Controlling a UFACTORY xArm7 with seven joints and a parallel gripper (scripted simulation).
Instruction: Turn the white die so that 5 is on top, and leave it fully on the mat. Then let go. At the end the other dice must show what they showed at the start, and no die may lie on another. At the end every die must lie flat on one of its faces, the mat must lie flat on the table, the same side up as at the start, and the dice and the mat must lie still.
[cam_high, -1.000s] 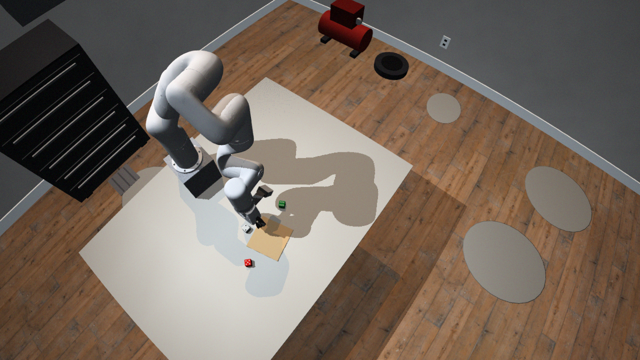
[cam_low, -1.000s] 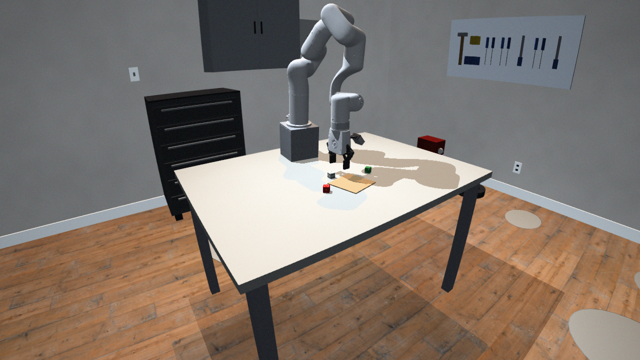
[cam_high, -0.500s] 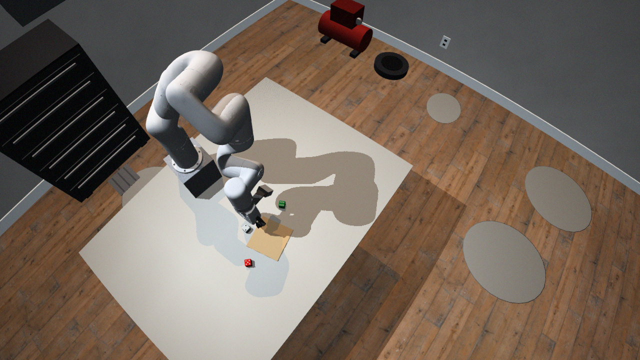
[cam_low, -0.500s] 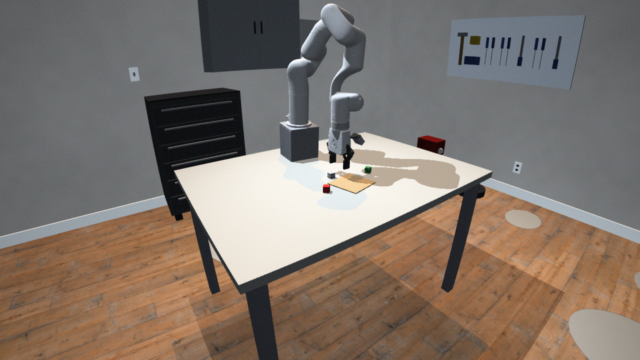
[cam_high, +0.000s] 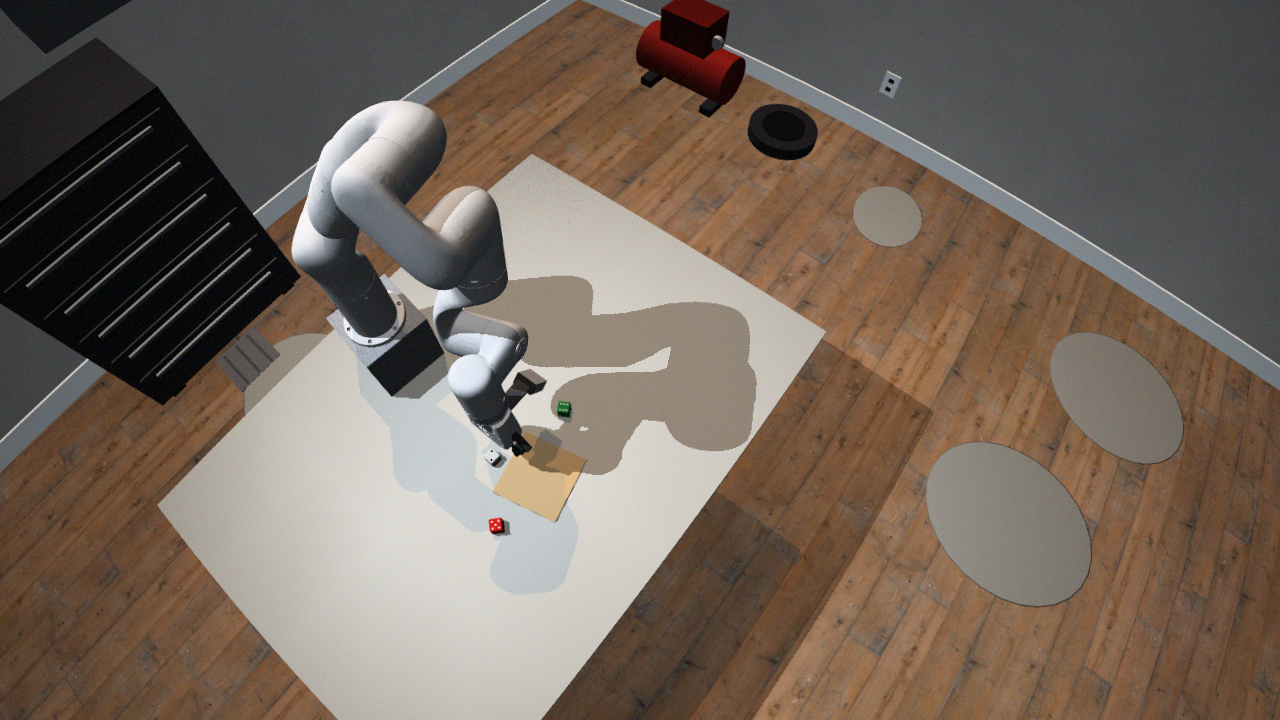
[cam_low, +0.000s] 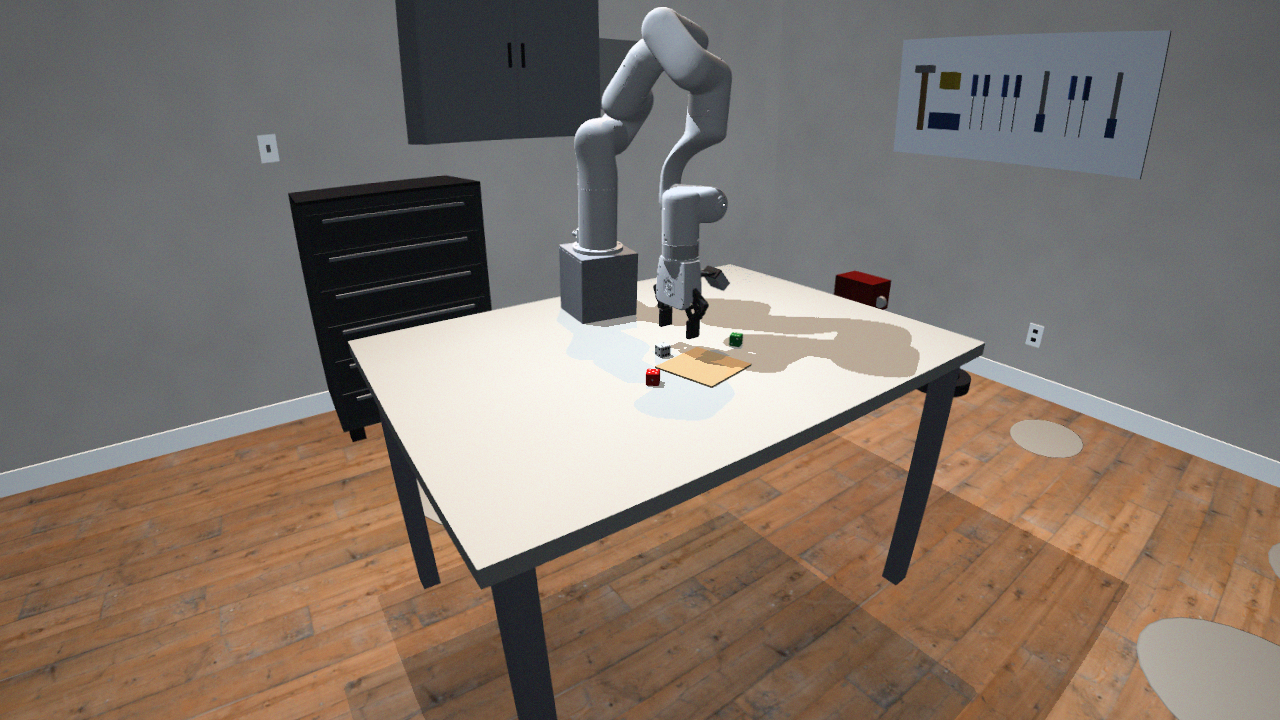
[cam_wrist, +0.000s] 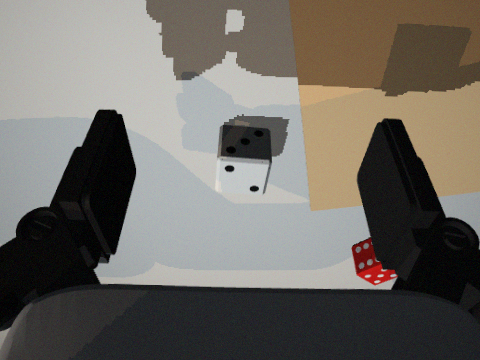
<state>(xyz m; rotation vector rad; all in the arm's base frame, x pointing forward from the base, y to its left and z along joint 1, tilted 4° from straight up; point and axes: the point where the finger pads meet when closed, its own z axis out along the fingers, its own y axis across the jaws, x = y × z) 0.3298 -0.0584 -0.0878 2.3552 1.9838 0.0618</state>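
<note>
Wooden planks cover the floor around a white table. Three dice are on it: one white die just beside the tan mat but off it, one red die, one green die. Above the white die hangs the gripper, wide open and holding nothing.

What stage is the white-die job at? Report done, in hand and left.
Done: nothing that shows. The white die lies on the table beside the mat, not on it, its bright top face showing two pips. In hand: the gripper hangs above the die with jaws wide, holding nothing. Left: grasp it, turn 5 up, set it on the mat, release. Red die and green die lie apart.
</note>
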